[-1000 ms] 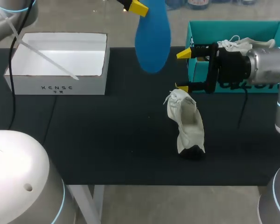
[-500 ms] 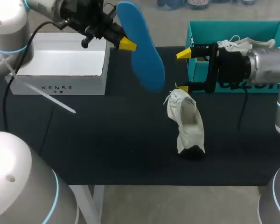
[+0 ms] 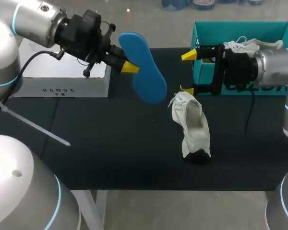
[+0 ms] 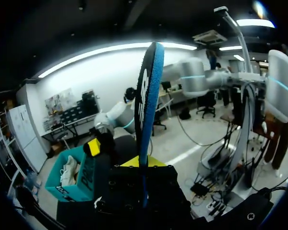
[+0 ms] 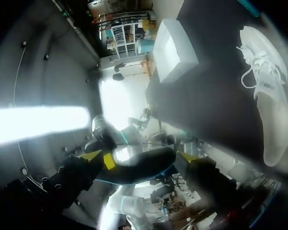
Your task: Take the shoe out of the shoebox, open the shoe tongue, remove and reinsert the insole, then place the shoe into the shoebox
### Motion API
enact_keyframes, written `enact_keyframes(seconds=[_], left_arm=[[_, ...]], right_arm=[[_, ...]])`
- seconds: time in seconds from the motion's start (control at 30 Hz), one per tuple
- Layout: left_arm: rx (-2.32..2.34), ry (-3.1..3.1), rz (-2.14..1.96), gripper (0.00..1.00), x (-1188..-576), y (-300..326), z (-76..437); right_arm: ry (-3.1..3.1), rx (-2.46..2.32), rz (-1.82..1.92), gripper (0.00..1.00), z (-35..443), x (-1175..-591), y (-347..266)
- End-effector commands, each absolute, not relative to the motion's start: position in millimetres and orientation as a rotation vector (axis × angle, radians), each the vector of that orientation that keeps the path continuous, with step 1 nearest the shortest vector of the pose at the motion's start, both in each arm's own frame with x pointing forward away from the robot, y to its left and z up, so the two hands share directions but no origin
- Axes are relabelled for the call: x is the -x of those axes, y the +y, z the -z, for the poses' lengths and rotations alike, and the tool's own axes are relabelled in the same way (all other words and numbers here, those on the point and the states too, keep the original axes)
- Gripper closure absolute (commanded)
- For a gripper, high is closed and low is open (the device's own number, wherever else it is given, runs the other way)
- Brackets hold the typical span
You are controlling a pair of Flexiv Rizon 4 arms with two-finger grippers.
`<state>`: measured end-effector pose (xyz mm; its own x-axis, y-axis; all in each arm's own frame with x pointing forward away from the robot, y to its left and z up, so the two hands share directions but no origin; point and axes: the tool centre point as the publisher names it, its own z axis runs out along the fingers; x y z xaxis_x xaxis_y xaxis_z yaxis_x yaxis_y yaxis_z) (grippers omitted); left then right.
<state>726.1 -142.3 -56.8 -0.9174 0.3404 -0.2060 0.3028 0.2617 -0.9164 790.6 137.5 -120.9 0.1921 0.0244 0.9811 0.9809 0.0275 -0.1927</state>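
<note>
My left gripper [image 3: 127, 65] is shut on one side edge of the blue insole [image 3: 143, 68] and holds it in the air, above the table between the two boxes. In the left wrist view the insole [image 4: 146, 96] stands edge-on out of that gripper [image 4: 143, 165]. The white shoe [image 3: 192, 125] lies on the dark table below and to the right of the insole, its opening facing up. My right gripper [image 3: 188, 73] hangs open just above the shoe's tongue end, pointing left toward the insole. From the right wrist the shoe [image 5: 269, 103] lies beside that open gripper [image 5: 144, 160].
The teal shoebox [image 3: 201, 29] stands at the back right with a second white shoe [image 3: 249, 45] inside it. A white open box [image 3: 62, 72] sits at the back left, partly behind my left arm. The dark table [image 3: 110, 143] runs to its front edge.
My left arm has come down and forward with the insole, lowering it from the far edge toward the shoe and tilting it. The right arm and the shoe have not moved.
</note>
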Motion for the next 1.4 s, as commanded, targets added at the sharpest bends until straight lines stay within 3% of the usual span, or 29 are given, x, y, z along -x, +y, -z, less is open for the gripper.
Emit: enact_keyframes(seconds=[0.03, 1.13, 1.4], left_arm=[[0.513, -2.614, -1.892, 1.00, -713, -133, 55], [0.471, -2.603, -1.819, 1.00, -711, -143, 64], [0.848, -2.907, -1.892, 1.00, -693, -147, 77]], right_arm=[[-1.093, 1.291, 1.035, 0.00, 121, -790, 138], [-1.093, 1.291, 1.035, 0.00, 121, -790, 138], [-1.093, 1.291, 1.035, 0.00, 121, -790, 138]])
